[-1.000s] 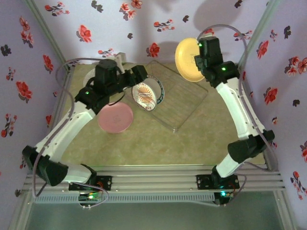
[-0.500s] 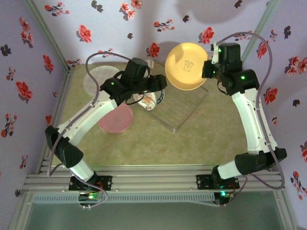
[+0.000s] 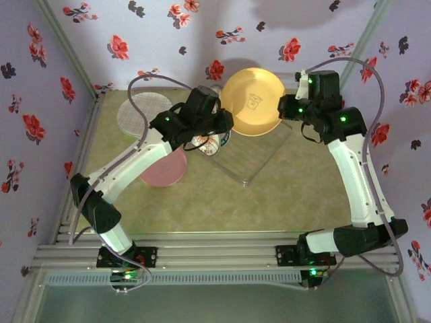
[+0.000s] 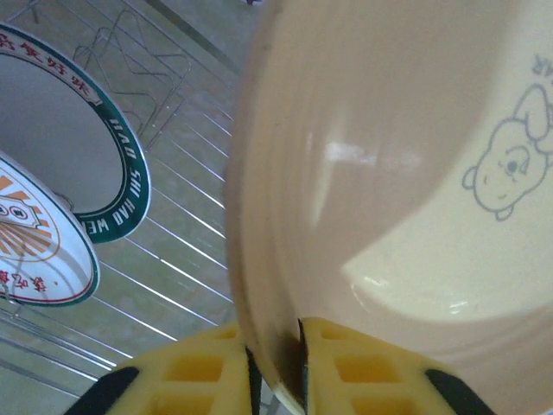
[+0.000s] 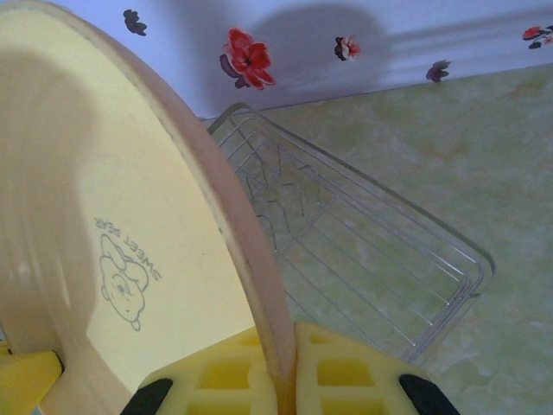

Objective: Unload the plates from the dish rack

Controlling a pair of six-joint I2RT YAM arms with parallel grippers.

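Note:
The orange-tan plate (image 3: 252, 102) with a bear drawing hangs tilted above the back of the dish rack (image 3: 259, 151). My right gripper (image 3: 286, 108) is shut on its right rim, the fingers pinching the edge (image 5: 287, 333). My left gripper (image 3: 227, 123) is at the plate's lower left rim, and its yellow fingers (image 4: 275, 333) are shut around the edge of the plate (image 4: 415, 173). The green-rimmed plate (image 4: 117, 164) and the small sunburst plate (image 4: 34, 251) stand in the rack (image 4: 173, 259), partly hidden under my left arm.
A pink plate (image 3: 165, 169) lies on the table left of the rack. A white patterned plate (image 3: 137, 111) lies at the back left. Flowered walls close in the back and both sides. The rack's right half (image 5: 363, 251) holds no plates.
My right arm has carried the orange-tan plate further over the rack. My left arm has swung right from above the rack's back left end and taken the plate's rim between its fingers.

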